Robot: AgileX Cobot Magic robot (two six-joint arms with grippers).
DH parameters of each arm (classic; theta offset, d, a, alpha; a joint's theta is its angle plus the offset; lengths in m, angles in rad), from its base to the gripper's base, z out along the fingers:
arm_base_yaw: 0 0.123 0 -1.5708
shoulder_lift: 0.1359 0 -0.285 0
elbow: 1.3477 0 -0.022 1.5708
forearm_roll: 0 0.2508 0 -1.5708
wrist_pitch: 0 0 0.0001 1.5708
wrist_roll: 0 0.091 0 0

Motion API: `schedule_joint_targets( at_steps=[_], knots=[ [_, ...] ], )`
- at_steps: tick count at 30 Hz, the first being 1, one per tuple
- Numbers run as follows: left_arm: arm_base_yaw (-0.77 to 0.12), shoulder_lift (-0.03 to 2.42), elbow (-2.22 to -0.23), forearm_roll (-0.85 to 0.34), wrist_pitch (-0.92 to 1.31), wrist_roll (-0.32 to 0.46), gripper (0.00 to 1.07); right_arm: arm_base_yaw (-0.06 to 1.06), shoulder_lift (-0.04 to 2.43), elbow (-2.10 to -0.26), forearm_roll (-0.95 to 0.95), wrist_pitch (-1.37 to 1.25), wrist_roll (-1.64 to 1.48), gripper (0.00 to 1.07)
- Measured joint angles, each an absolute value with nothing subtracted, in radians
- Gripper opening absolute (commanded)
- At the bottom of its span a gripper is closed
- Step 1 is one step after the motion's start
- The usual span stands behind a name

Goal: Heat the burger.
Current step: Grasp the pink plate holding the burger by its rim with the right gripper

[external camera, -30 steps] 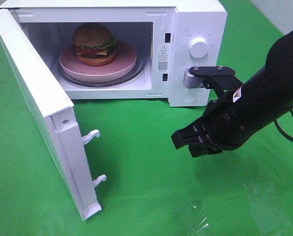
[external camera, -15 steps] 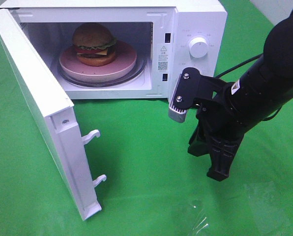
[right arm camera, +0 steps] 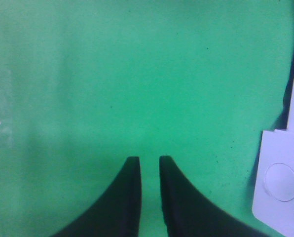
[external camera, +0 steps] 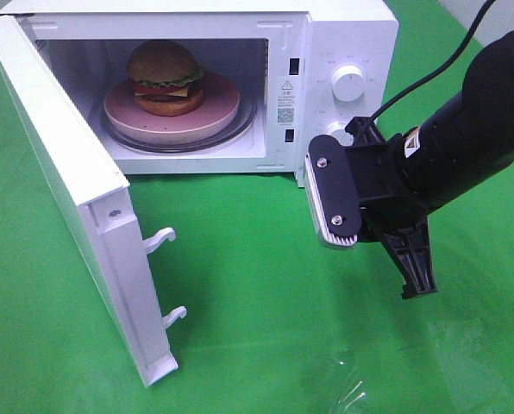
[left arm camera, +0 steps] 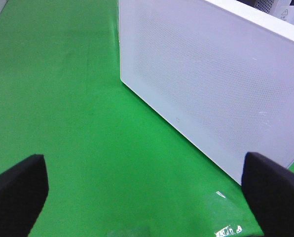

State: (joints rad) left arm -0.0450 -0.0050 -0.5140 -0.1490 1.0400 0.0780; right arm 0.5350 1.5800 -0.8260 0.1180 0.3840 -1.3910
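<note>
The burger (external camera: 164, 78) sits on a pink plate (external camera: 218, 112) on the glass turntable inside the white microwave (external camera: 352, 34). The microwave door (external camera: 67, 190) stands wide open to the left. My right gripper (external camera: 419, 289) hangs in front of the control panel, pointing down at the green cloth, apart from the microwave. Its fingers are nearly together with nothing between them, as the right wrist view (right arm camera: 149, 160) shows. My left gripper (left arm camera: 143, 159) is open and empty, facing the outer face of the door (left arm camera: 211, 84). It is out of the exterior view.
The control panel carries a round knob (external camera: 348, 84) and a flat round button lower down (external camera: 333, 131). Two latch hooks (external camera: 160, 237) stick out of the door's edge. A corner of the microwave front shows in the right wrist view (right arm camera: 280, 187). Green cloth (external camera: 257, 345) covers the table.
My right arm has turned its wrist. The gripper swung from pointing left to pointing down. The burger, plate and door have not moved.
</note>
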Motion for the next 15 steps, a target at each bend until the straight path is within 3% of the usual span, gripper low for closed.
schedule_joint_targets(
  at_steps=[6,8,11,12,13,15],
  knots=[
    [-0.045,-0.005,-0.514,-0.149,1.040,0.078,1.00,0.538,1.580,-0.826,0.062,0.342,-1.378,0.31],
    [-0.045,-0.005,-0.514,-0.149,1.040,0.078,1.00,0.561,1.580,-0.831,0.000,0.320,-1.315,0.56],
    [-0.045,-0.005,-0.514,-0.149,1.040,0.078,1.00,0.576,1.580,-0.844,-0.029,0.320,-1.276,0.65],
    [-0.045,-0.005,-0.514,-0.149,1.040,0.078,1.00,0.583,1.579,-0.854,-0.041,0.320,-1.250,0.80],
    [-0.045,-0.005,-0.514,-0.149,1.040,0.078,1.00,0.583,1.579,-0.854,-0.041,0.320,-1.250,0.80],
    [-0.045,-0.005,-0.514,-0.149,1.040,0.078,1.00,0.592,1.579,-0.900,-0.087,0.320,-1.160,0.99]
  ],
)
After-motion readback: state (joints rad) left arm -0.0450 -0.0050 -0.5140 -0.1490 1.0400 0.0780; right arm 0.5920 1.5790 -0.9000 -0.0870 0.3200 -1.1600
